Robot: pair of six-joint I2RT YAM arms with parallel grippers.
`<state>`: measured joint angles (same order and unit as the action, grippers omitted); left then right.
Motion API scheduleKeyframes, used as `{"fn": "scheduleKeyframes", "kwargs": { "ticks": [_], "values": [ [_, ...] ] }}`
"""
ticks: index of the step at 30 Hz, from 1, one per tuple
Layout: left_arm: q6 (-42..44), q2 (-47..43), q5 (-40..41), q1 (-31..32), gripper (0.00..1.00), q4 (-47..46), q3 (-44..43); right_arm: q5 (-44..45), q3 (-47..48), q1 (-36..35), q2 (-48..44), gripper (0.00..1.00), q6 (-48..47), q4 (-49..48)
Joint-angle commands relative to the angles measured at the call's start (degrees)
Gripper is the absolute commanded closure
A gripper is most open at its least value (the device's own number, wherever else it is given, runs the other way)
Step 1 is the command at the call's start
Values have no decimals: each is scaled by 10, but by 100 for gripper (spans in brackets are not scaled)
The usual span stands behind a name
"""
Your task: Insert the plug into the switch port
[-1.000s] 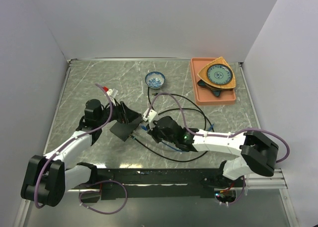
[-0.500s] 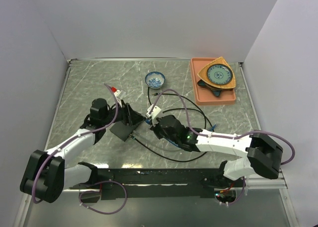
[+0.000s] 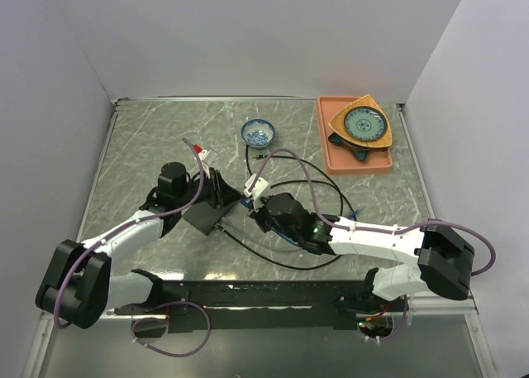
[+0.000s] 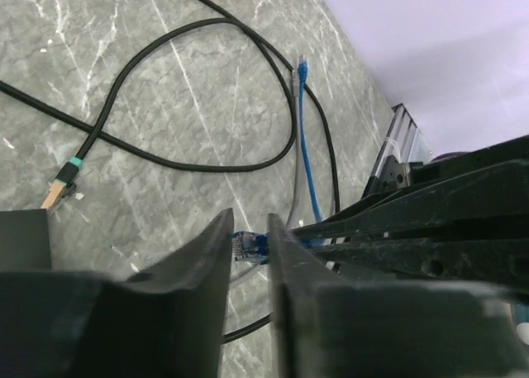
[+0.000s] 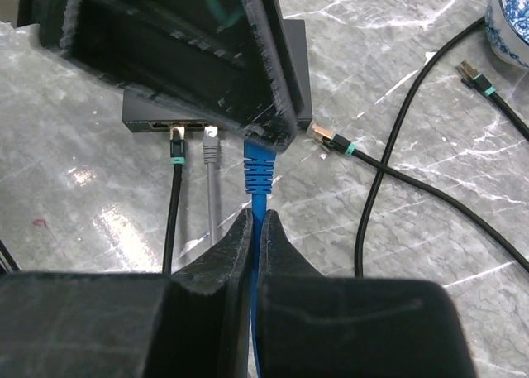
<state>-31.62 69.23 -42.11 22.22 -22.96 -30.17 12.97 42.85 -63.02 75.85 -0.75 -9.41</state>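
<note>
The switch (image 3: 201, 218) is a flat black box on the marble top; its socket edge (image 5: 140, 113) faces my right wrist. The plug (image 4: 248, 246) is blue with a clear tip. Just short of that edge it lies in the narrow gap of my left gripper (image 4: 250, 221), which is still closing on it. In the right wrist view only the plug's blue ribbed boot (image 5: 259, 167) shows below a left finger (image 5: 264, 105). My right gripper (image 5: 257, 225) is shut on the blue cable just behind the boot. From above, both grippers (image 3: 238, 202) (image 3: 254, 216) meet beside the switch.
A black plug (image 5: 175, 138) and a grey plug (image 5: 212, 142) sit in the switch's sockets. A loose gold-tipped black cable (image 5: 324, 135) lies right of the switch, with black loops (image 3: 314, 188) behind. A blue bowl (image 3: 258, 133) and an orange tray (image 3: 331, 159) of plates stand farther back.
My left gripper has swung right toward the blue plug and its jaws have closed from wide open to a narrow gap around it. The right gripper kept hold of the cable.
</note>
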Motion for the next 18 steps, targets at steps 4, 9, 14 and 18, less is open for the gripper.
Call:
{"fn": "scheduleKeyframes", "kwargs": {
  "ticks": [4, 9, 14, 18],
  "values": [
    [3, 1, 2, 16, 99, -9, -34, 28, 29, -9, -9, 100, 3, -12],
    [2, -14, 18, 20, 99, -8, -30, 44, 37, -7, -5, 71, 21, -18],
    [2, -26, 24, 20, 99, -4, -30, 40, 45, -8, -5, 56, 27, -30],
    [-1, -27, 21, 20, 99, -7, -28, 36, 58, -7, 7, 56, 33, -29]
  ]
}}
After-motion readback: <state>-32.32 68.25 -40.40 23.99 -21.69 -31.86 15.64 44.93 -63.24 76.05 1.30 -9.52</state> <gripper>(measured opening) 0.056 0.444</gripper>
